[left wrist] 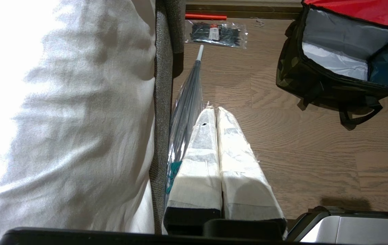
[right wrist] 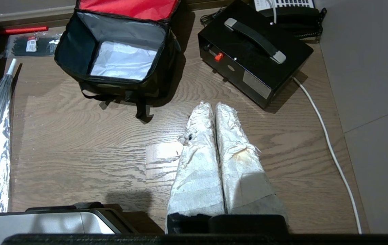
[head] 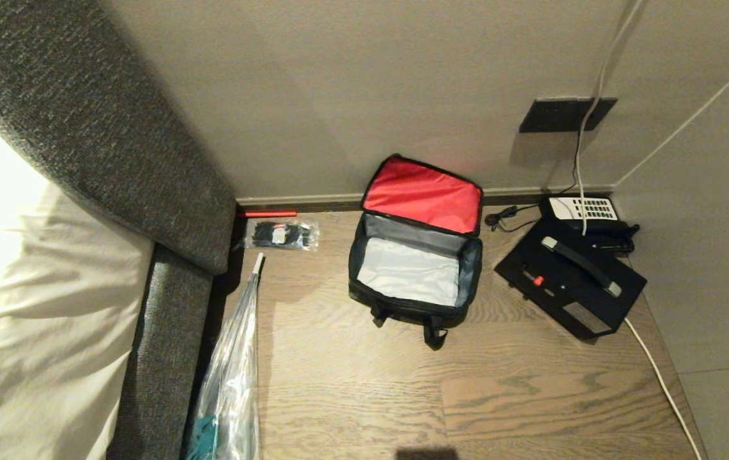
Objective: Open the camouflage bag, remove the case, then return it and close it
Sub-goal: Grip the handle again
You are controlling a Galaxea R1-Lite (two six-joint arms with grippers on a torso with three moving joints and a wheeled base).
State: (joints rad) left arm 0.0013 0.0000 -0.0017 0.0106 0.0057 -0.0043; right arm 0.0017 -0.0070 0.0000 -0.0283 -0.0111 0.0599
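The bag (head: 414, 268) sits open on the floor (head: 351, 396), red lid flipped back against the wall (head: 338, 96), pale lining bare inside, and the case (head: 570, 284) stands out on the floor just beside it, handle up, right against the telephone (head: 584, 214). The right gripper (right wrist: 214, 106) hangs above the floor with its wrapped jaws pressed together on nothing, bag and case both well ahead of the tips, bag on one side, case on the other. The left gripper (left wrist: 213, 109) is jaws-together too, empty, an umbrella (left wrist: 187, 102) just beside it along the bed (left wrist: 61, 119) and the bag ahead, off to one side.
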